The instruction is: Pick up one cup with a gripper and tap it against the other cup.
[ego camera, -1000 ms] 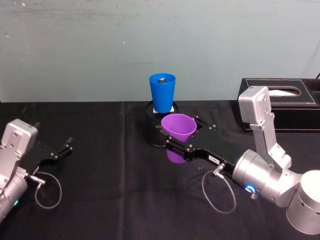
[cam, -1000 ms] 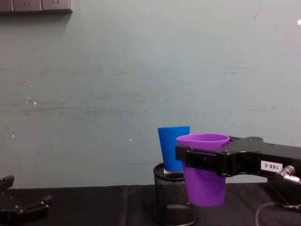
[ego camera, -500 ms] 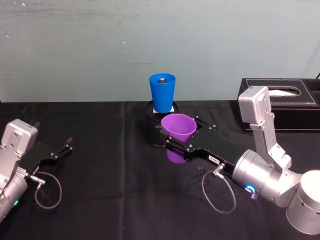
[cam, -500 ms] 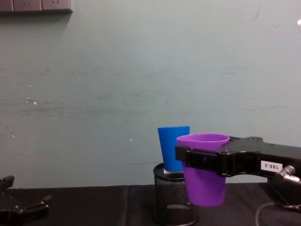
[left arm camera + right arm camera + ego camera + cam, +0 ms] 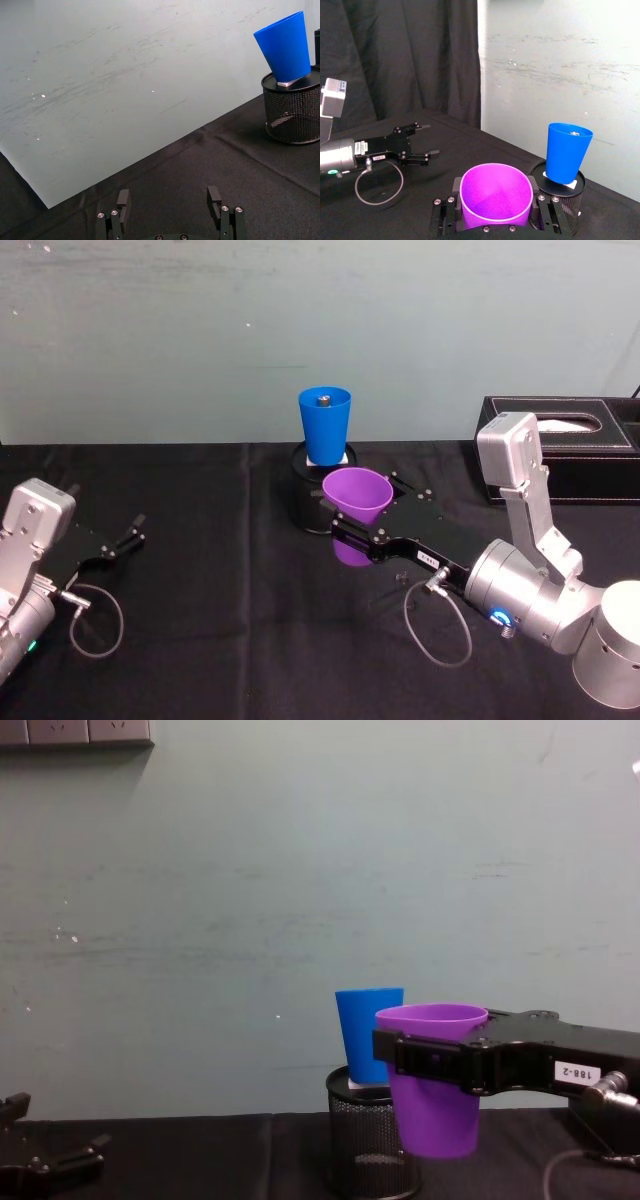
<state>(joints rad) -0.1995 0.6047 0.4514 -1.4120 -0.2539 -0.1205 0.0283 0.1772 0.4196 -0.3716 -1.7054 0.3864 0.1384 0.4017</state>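
Fingers of my right gripper (image 5: 365,510) are clamping the purple cup (image 5: 357,492) from both sides just under its rim. I am holding it upright, mouth up, near the middle of the black worktop (image 5: 220,640). In the chest view the flat black fingers are crossing the cup's upper band while its tapered body is hanging below them.

The blue cup (image 5: 324,425) is standing behind it and slightly to my left. It is raised on a pale block (image 5: 345,455) that is sitting on top of a black mesh pen holder (image 5: 303,502). The two cups are not touching; my right wrist view is showing a clear gap between them. From the chest the purple rim is sitting a little lower than the blue rim, and the purple body is overlapping the holder's right side. The holder is therefore standing right beside the purple cup's lower half, directly under the blue cup.

A black tissue box (image 5: 560,465) is lying well off to my right against the pale green wall (image 5: 150,330), clear of both cups. A loop of cable (image 5: 440,632) is trailing on the worktop beside my right wrist.

My left gripper (image 5: 133,530) is resting low at the far left of the worktop with its fingers spread apart and nothing between them, well away from the cups.
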